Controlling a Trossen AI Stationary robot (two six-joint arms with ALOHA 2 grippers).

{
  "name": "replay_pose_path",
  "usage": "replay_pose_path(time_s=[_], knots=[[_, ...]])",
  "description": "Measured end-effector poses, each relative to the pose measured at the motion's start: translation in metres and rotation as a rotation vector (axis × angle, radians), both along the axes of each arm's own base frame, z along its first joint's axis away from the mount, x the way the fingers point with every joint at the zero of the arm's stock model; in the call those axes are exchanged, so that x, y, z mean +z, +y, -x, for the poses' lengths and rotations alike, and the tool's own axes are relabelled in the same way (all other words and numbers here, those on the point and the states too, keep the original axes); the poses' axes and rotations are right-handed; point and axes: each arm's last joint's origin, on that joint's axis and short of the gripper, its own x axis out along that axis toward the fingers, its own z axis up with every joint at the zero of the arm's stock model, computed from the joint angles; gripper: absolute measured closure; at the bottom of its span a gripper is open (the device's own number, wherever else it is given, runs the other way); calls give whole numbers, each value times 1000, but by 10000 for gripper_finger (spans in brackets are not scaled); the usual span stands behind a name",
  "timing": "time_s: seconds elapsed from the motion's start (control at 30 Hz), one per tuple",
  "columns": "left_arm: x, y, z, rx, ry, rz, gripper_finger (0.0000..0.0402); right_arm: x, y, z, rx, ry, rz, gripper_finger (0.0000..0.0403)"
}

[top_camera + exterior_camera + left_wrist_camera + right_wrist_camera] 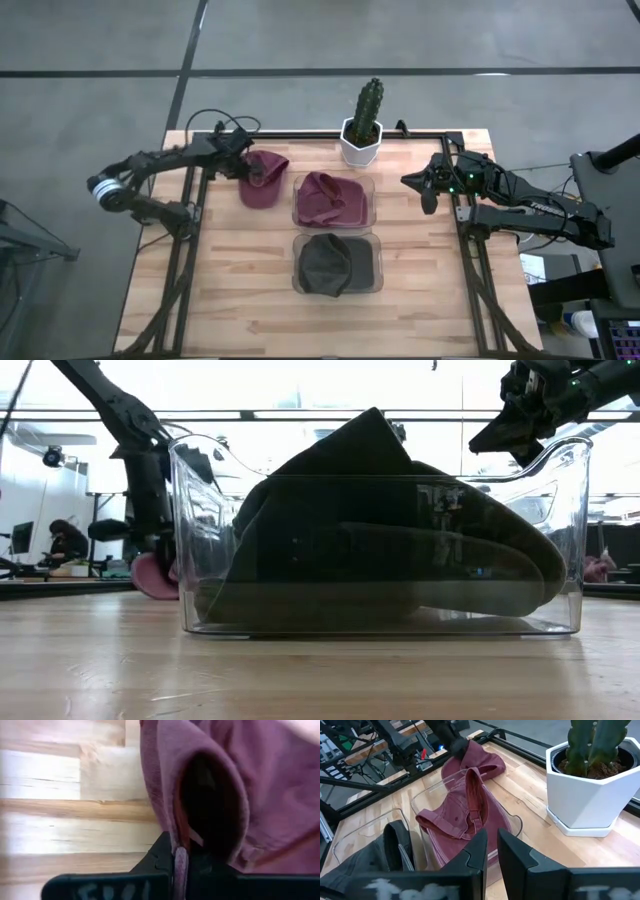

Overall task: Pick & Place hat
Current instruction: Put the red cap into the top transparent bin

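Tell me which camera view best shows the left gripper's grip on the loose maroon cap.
Left wrist view: left gripper pinches the maroon cap edge. High view shows only their meeting; low view only a pink bulge behind the bin; right wrist view sees it far off.

Both arms are dark and jointed, the left arm (150, 165) with a pale band, black cables trailing

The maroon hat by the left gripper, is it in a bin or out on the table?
Out: maroon hat lies on the table, pinched by the left gripper.
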Motion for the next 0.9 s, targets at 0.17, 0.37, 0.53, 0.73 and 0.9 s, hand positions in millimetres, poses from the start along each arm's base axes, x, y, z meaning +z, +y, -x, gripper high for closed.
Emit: replay_pose_path(time_s=[0.17,0.37,0.53,0.73,0.9], knots=[[30,-14,14,77,-96,-72,392,0,0,0,-7,-7,-16,364],[70,-39,35,173,-277,-206,392,6,-1,-5,14,-87,-35,364],[98,-59,42,212,-496,-334,392,21,-3,-23,169,-261,-4,364],[117,-78,29,213,-675,-461,392,23,-13,-51,195,-303,15,352],[122,-91,7,221,-750,-529,392,23,-22,-75,229,-246,-21,300]])
